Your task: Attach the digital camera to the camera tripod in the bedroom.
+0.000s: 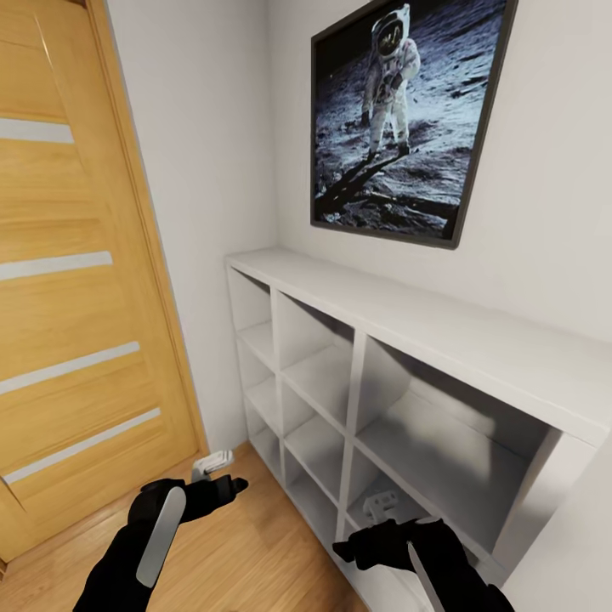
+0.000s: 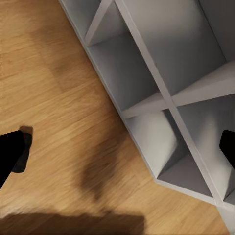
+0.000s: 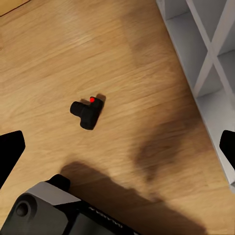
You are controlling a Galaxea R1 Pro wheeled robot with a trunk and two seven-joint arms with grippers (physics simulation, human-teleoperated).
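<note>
The digital camera [image 3: 88, 113], small and black with a red button, lies on the light wood floor [image 3: 73, 54] in the right wrist view, well below my open right gripper [image 3: 117, 152] and apart from its fingers. My right gripper [image 1: 361, 544] hangs low in front of the white cube shelves [image 1: 357, 374]. Beside it, my left gripper [image 1: 223, 483] is open over the floor near the shelf's corner, its fingers [image 2: 14, 152] spread wide with nothing between them. The camera tripod is out of view.
A closed wooden door [image 1: 76, 297] stands on the left. White walls meet in the corner, with a framed astronaut poster [image 1: 408, 110] above the shelves [image 2: 147, 63]. Part of my grey base [image 3: 58, 210] sits on the floor close to the camera.
</note>
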